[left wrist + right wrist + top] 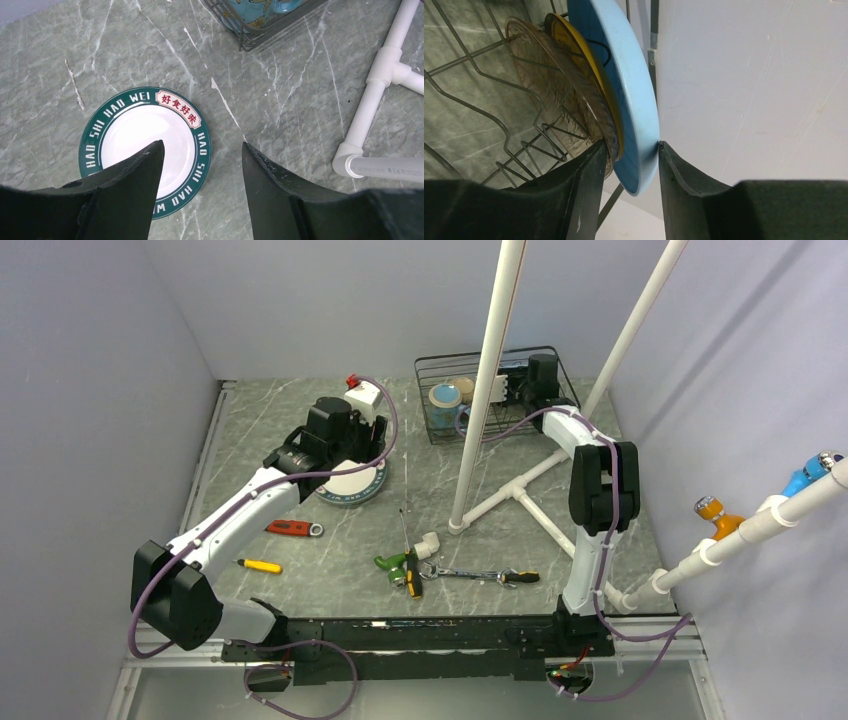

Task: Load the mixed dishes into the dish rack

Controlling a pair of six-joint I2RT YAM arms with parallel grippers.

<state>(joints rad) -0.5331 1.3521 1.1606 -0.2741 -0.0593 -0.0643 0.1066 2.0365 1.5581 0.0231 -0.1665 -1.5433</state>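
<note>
The black wire dish rack (432, 430) stands at the back of the table, with a teal mug (445, 398) and a whitish bowl (463, 386) in its left part. In the right wrist view a light-blue plate (624, 75) stands upright in the rack's wires (469, 107), against a yellow-rimmed plate (555, 82), with a brown plate beyond it. My right gripper (631, 145) is open astride the blue plate's rim, one fingertip just touching it. A white plate with a dark green rim (150, 135) lies flat on the table. My left gripper (202, 147) hangs open above that plate's right edge, holding nothing.
A white pipe frame (490, 370) rises in front of the rack, its base tee (380, 75) on the table. A red-handled wrench (292, 528), a yellow screwdriver (260, 565), green- and yellow-handled tools (400, 568) and a steel wrench (480, 575) lie near the front.
</note>
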